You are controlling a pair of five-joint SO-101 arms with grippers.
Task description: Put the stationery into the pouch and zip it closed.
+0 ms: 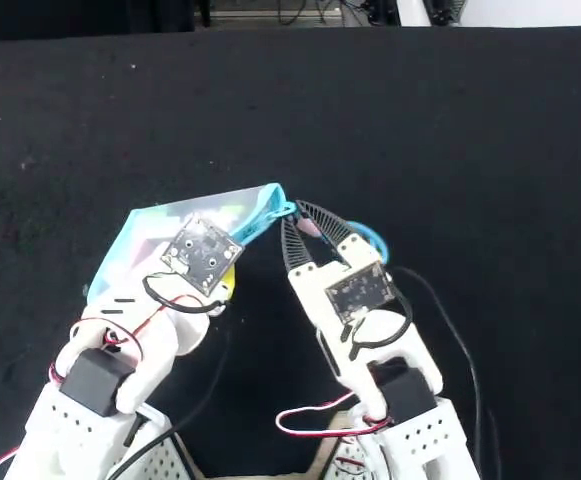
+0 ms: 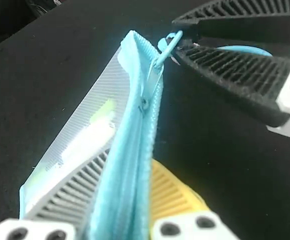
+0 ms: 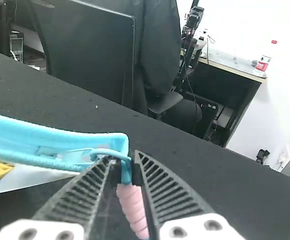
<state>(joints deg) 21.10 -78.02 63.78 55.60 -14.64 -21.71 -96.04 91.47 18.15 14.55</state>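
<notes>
Left wrist view: the light blue pouch (image 2: 130, 150) runs lengthwise away from the camera, with its zip edge uppermost and its clear ribbed side beside it. A pale yellow-green shape shows through that side. The left gripper (image 2: 130, 170) clamps the near part of the pouch between a grey finger and a yellow one. At the far end, the zipper pull (image 2: 165, 47) sticks out between the black fingertips of the right gripper (image 2: 178, 36), which pinch it.

Right wrist view: the pouch's blue zip edge lies crosswise, and its end corner meets the black fingertips. These are drawn close together on the pull's thin loop. A pink ribbed piece (image 3: 131, 205) sits between the fingers further back; what it is cannot be told.

High view: the pouch lies around the middle of the black table (image 1: 420, 120), just ahead of both arms. Its long axis slants from near left to far right, with the zip end pointing at the right gripper. The left arm extends from the near left corner, its wrist over the pouch. The right arm extends from the near edge and angles slightly left toward the pouch's far corner.
</notes>
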